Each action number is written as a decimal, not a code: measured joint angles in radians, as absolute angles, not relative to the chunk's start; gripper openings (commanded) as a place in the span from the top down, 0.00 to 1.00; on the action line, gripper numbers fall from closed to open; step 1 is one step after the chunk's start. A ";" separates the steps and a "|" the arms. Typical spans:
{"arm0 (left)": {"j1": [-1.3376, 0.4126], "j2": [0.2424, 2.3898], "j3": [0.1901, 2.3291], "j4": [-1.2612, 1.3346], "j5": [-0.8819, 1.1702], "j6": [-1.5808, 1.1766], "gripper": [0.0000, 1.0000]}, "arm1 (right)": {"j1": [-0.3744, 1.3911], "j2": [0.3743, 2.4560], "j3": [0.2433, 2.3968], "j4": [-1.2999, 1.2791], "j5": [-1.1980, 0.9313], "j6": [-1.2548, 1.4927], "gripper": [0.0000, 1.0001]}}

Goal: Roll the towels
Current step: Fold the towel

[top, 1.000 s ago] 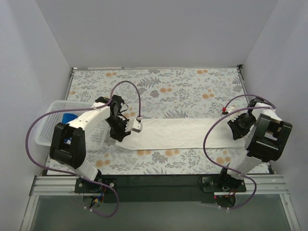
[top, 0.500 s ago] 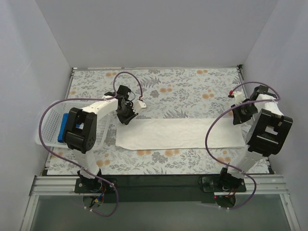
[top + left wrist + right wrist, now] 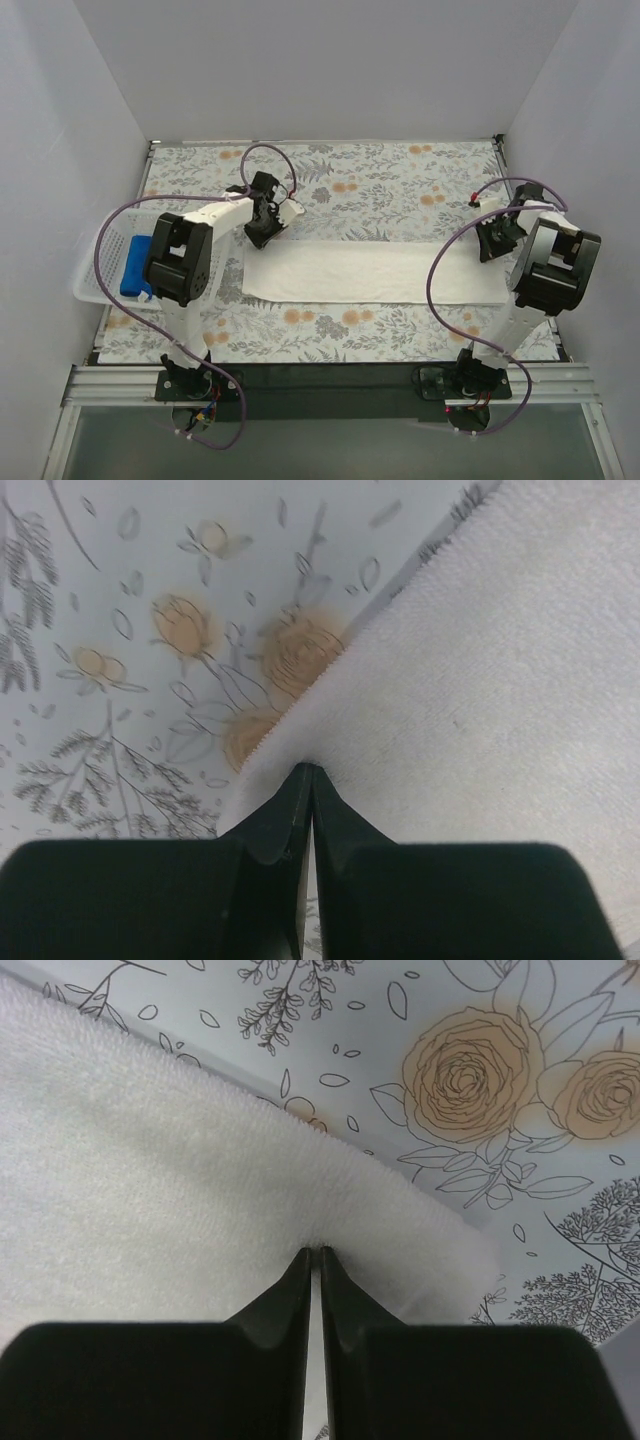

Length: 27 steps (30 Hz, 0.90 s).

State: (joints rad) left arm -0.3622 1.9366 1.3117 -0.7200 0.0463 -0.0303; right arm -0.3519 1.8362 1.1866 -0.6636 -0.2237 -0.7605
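Note:
A white towel (image 3: 370,272) lies flat as a long strip across the middle of the flowered table. My left gripper (image 3: 259,237) sits at its far left corner. In the left wrist view the left gripper (image 3: 308,772) is shut, pinching the white towel's (image 3: 480,680) edge. My right gripper (image 3: 489,249) is at the far right corner. The right wrist view shows the right gripper (image 3: 315,1252) nearly together, nipping the white towel's (image 3: 150,1180) pile just inside the edge. A blue towel (image 3: 135,262) lies in the basket at the left.
A white perforated basket (image 3: 100,283) stands at the table's left edge beside the left arm. White walls close in the left, right and far sides. Purple cables loop off both arms above the table.
Both grippers moved to the towel's far corners and closed there. The left one came from the towel's left end. The basket's blue towel is now uncovered.

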 measured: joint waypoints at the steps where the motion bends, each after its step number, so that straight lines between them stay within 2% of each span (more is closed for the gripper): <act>1: -0.362 1.959 1.343 -0.723 0.041 -0.032 0.99 | -0.357 1.829 1.178 -0.654 -0.224 -0.762 0.88; 9: -0.356 2.168 1.652 -0.729 0.050 -0.030 0.96 | -0.379 1.804 1.152 -0.630 -0.213 -0.782 0.86; 14: -0.350 2.191 1.689 -0.725 0.073 -0.045 0.91 | -0.381 1.939 1.342 -0.670 -0.189 -0.742 0.84; 19: -0.349 2.132 1.606 -0.712 0.074 -0.061 0.75 | -0.380 2.022 1.491 -0.663 -0.166 -0.706 0.70; 22: -0.345 2.101 1.579 -0.748 0.086 -0.075 0.70 | -0.381 2.000 1.501 -0.677 -0.160 -0.679 0.57; 25: -0.342 2.083 1.577 -0.772 0.107 -0.091 0.68 | -0.387 1.937 1.467 -0.691 -0.150 -0.642 0.50; 26: -0.342 2.075 1.576 -0.778 0.115 -0.096 0.61 | -0.392 1.911 1.448 -0.688 -0.149 -0.629 0.50; 27: -0.342 2.065 1.575 -0.782 0.121 -0.100 0.60 | -0.399 1.878 1.424 -0.692 -0.145 -0.612 0.50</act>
State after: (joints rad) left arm -0.3424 2.0655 1.5745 -0.7822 0.1211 -0.1001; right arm -0.3992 1.8778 1.4242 -0.6918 -0.1448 -0.6125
